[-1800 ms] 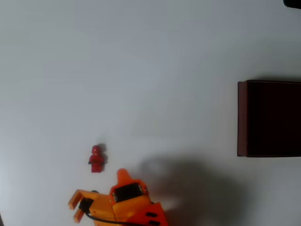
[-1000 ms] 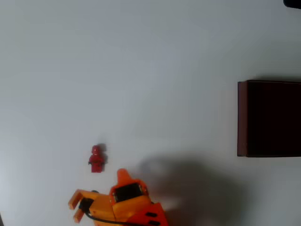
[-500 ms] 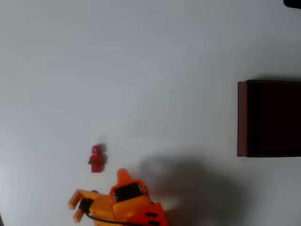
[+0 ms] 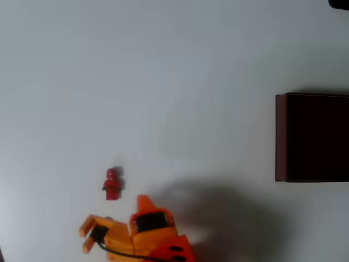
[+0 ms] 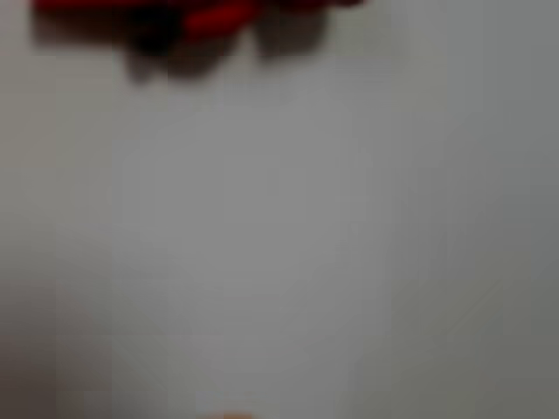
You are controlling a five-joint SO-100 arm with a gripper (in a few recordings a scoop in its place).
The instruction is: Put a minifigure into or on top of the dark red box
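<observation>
The minifigure (image 4: 112, 184), tiny and all red, lies on the white table at the lower left of the overhead view. In the wrist view it is a blurred red shape (image 5: 201, 22) at the top edge. My orange gripper (image 4: 84, 238) is just below it, apart from it. The two fingers point left, spread open, with nothing between them. Far to the right, the dark red box (image 4: 280, 136) has thin maroon walls and a nearly black inside. It is cut off by the right edge.
The white table (image 4: 174, 82) is bare between the minifigure and the box. The arm's shadow (image 4: 218, 213) falls on the table right of the gripper. A dark object (image 4: 339, 3) pokes in at the top right corner.
The gripper has shifted slightly up the picture, closer to the minifigure. The minifigure and the box have not moved.
</observation>
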